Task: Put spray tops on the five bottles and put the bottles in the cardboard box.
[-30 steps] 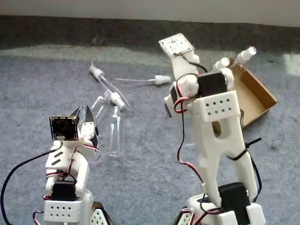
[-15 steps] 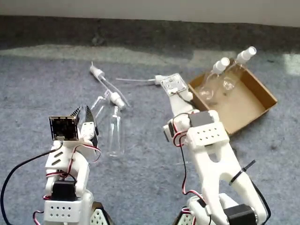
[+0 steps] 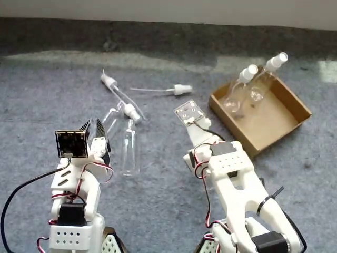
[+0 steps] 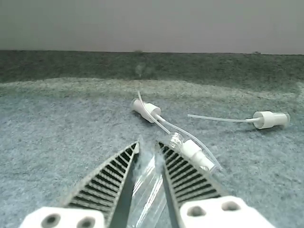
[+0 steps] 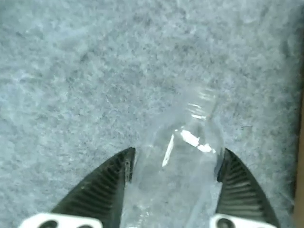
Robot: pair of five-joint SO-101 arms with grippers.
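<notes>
Clear glossy plastic bottle [image 5: 183,152], fuzzy matt carpet [image 5: 71,61], matt cardboard box [image 3: 271,120].

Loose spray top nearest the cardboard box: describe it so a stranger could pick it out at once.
Find the cardboard box at the right of the grey carpet in the high view. Just left of it lies the spray top, its thin tube pointing away from the box. It lies alone, while the other loose tops crowd the clear bottle.
</notes>
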